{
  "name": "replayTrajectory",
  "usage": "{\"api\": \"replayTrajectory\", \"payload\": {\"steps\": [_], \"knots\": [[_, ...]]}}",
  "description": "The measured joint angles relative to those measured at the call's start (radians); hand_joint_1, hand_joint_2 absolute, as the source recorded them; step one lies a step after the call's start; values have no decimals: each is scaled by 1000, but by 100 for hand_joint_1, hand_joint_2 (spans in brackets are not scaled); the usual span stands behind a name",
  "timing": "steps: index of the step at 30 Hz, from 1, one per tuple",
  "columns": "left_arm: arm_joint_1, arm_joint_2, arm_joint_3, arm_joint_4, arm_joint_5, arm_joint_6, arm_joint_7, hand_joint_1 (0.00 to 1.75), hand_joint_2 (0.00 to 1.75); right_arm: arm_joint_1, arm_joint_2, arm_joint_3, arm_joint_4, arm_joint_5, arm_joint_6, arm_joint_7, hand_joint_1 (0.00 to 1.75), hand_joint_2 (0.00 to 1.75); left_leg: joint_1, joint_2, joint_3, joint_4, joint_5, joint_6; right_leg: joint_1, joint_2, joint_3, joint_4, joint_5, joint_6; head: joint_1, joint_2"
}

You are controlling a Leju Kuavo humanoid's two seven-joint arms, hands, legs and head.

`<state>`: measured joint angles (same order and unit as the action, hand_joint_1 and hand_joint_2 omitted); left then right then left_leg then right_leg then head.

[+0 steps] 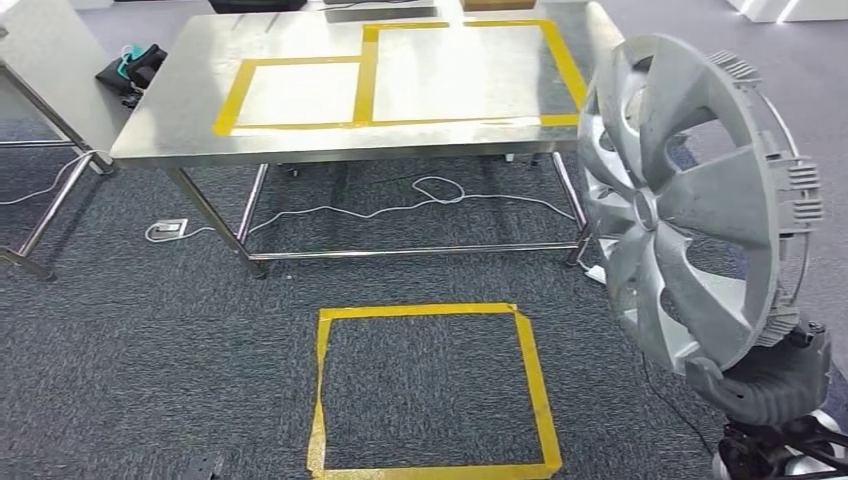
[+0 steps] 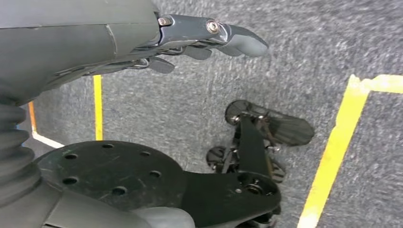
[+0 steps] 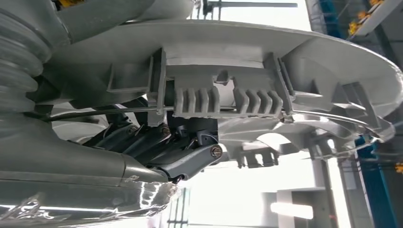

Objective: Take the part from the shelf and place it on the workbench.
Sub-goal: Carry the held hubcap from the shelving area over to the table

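The part is a large silver wheel cover (image 1: 690,200), held upright at the right of the head view. My right hand (image 1: 770,385) grips its lower rim from below. In the right wrist view the wheel cover's (image 3: 247,61) ribbed rim lies across the hand, whose dark fingers (image 3: 157,142) curl onto its inner edge. The steel workbench (image 1: 180,110) stands ahead, marked with yellow tape rectangles (image 1: 365,75). My left hand (image 2: 190,38) hangs over the carpet with its fingers stretched out and nothing in them.
A yellow tape square (image 1: 430,390) marks the grey carpet in front of me. White cables (image 1: 400,205) trail under the workbench. A black and teal object (image 1: 130,68) lies just beyond the bench's left end. Another steel table (image 1: 40,70) stands at the far left.
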<state>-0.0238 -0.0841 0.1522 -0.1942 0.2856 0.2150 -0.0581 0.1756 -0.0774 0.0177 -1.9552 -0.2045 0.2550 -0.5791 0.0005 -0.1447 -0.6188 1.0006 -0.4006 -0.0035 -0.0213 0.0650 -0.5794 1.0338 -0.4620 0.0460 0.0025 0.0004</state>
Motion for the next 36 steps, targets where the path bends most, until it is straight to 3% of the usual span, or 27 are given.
{"api": "replayTrajectory", "payload": {"steps": [2, 4, 5, 7, 10, 11, 14, 15, 16, 18, 20, 22, 23, 24, 25, 26, 28, 30, 34, 36], "knots": [[3, -2, 0, 0, 1, 6, -21, 0, 175, 2, 0, -2, -6, 4, -12, 1, 175, 175, -3, 44, -16, 30, -21, -11, -1, -24, 3, -3, 2, -13, -7, 0], [-1, -4, 0, 0, 3, 10, -42, 0, 175, 7, 0, -7, -13, 4, -21, 0, 175, 175, -4, 110, -67, 134, -80, -21, 0, -52, 5, -5, 1, -22, -15, 0], [-3, -4, 1, 0, 4, 9, -48, 0, 175, 9, 0, -10, -16, 4, -24, 0, 175, 175, -3, 126, -93, 187, -106, -24, 1, -63, 5, -5, 0, -24, -16, 0], [-5, -5, 1, 0, 5, 6, -52, 0, 175, 10, 0, -12, -17, 3, -27, 0, 175, 175, -1, 133, -121, 243, -131, -25, 2, -74, 5, -5, 0, -25, -16, 0], [-5, -5, 1, 0, 5, 3, -55, 0, 175, 11, 0, -13, -17, 3, -28, 0, 175, 175, 0, 134, -134, 271, -138, -26, 2, -80, 6, -5, -1, -26, -16, 0], [-4, -5, 1, 0, 6, -4, -60, 0, 175, 14, 0, -13, -18, 3, -30, 1, 175, 175, 0, 136, -126, 258, -121, -24, 3, -94, 7, -5, -2, -26, -16, 0], [-7, -3, 3, 0, 6, -24, -76, 0, 175, 25, 0, -17, -28, 1, -38, 2, 175, 175, -14, 195, -16, 52, -28, -2, 16, -158, 18, -3, -15, -11, -15, 0], [-8, -3, 3, 0, 5, -25, -78, 0, 175, 26, -1, -18, -32, 1, -39, 2, 175, 175, -18, 208, 8, 6, -17, 6, 19, -173, 23, -5, -19, -4, -14, 0], [-6, -3, 3, 0, 5, -26, -78, 0, 175, 26, -1, -18, -34, 1, -42, 2, 175, 175, -16, 197, 8, 5, -15, 10, 19, -179, 27, -8, -20, 2, -13, 0], [-3, -2, 4, 0, 7, -34, -81, 0, 175, 27, -1, -19, -39, 2, -52, 4, 175, 175, -11, 179, 10, 0, -13, 20, 15, -148, 20, 14, -40, 12, -10, 0], [-3, -1, 6, 0, 4, -59, -99, 0, 175, 33, -1, -21, -45, 5, -67, 4, 175, 175, -7, 165, 12, -3, -12, 28, 12, -91, -27, 112, -92, 18, -5, 0], [-4, -1, 3, 0, -21, -89, -140, 0, 175, 44, -1, -24, -51, 10, -86, 4, 175, 175, -7, 150, 12, -3, -13, 31, 11, -69, -94, 240, -138, 21, -4, 0], [-4, 0, -1, 0, -39, -99, -161, 0, 175, 52, -1, -26, -55, 14, -96, 6, 175, 175, -7, 142, 14, -3, -14, 32, 11, -67, -115, 271, -139, 23, -3, 0], [-3, 0, -7, 0, -55, -105, -177, 0, 175, 59, -1, -28, -59, 19, -105, 7, 175, 175, -7, 135, 15, -2, -14, 32, 11, -67, -116, 261, -119, 24, -3, 0], [-3, 0, -14, 0, -67, -109, -186, 0, 175, 66, -1, -30, -64, 23, -112, 9, 175, 175, -6, 130, 18, -2, -15, 31, 10, -67, -99, 215, -84, 24, -3, 0], [-2, 0, -20, 0, -75, -111, -190, 0, 175, 70, -1, -32, -69, 27, -116, 11, 175, 175, -5, 125, 21, -2, -17, 28, 8, -66, -70, 146, -45, 25, -3, 0], [-1, 1, -29, 0, -83, -112, -194, 0, 175, 73, -2, -35, -78, 31, -121, 13, 175, 175, -8, 119, 21, 2, -20, 18, 5, -62, -17, 29, -1, 23, -2, 0], [0, 4, -35, 0, -87, -117, -194, 0, 175, 74, -2, -36, -84, 35, -125, 14, 175, 175, -12, 116, 17, 5, -19, 16, 5, -56, -2, -4, 2, 15, -3, 0], [2, 6, -48, 0, -95, -144, -185, 0, 175, 69, -6, -37, -87, 44, -144, 19, 175, 175, -14, 117, 17, 2, -14, 56, 6, -53, -3, -5, 6, 10, -4, 0], [2, 6, -53, 0, -97, -149, -183, 0, 175, 66, -9, -37, -87, 46, -147, 20, 175, 175, -13, 117, 18, -2, -11, 56, 9, -54, -4, -5, 5, 5, -3, 0]]}}
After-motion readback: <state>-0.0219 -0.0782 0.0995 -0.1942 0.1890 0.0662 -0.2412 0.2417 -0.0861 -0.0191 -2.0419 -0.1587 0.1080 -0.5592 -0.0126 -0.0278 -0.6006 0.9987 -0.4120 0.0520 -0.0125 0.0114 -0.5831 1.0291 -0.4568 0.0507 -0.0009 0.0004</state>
